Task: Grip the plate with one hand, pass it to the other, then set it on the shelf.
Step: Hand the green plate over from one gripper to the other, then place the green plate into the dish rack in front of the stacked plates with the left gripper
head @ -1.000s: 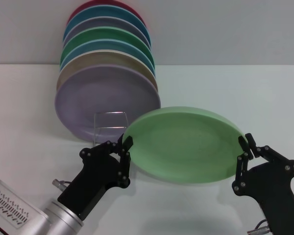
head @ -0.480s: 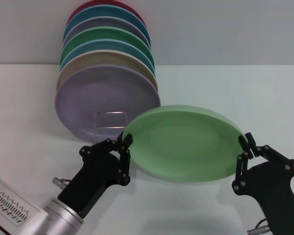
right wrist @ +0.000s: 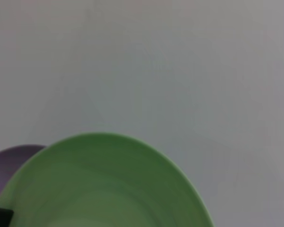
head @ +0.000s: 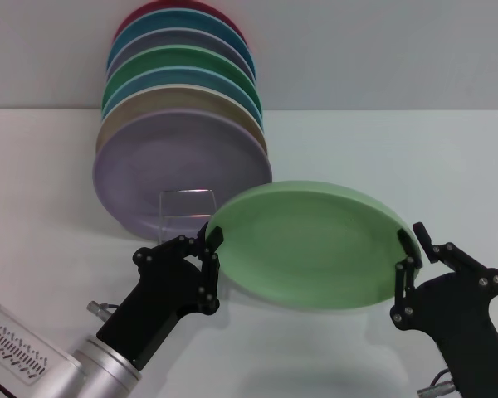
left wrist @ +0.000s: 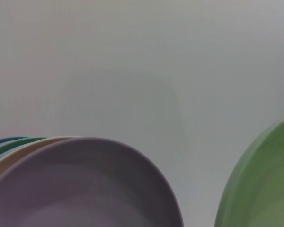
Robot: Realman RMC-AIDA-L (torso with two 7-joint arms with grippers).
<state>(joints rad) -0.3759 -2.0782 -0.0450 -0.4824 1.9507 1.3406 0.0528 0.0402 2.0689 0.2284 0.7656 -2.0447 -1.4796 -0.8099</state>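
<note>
At plate (head: 307, 245) right rim, right gripper (head: 413, 246) fingers now parted.

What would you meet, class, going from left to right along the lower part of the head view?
Left gripper, shut on the rim of the round matte mint-green plate → mint-green plate → right gripper, open around the plate's opposite rim.

Bright, even overhead light, soft shadows under the plate (head: 307, 245) (wrist views blurred close up).
</note>
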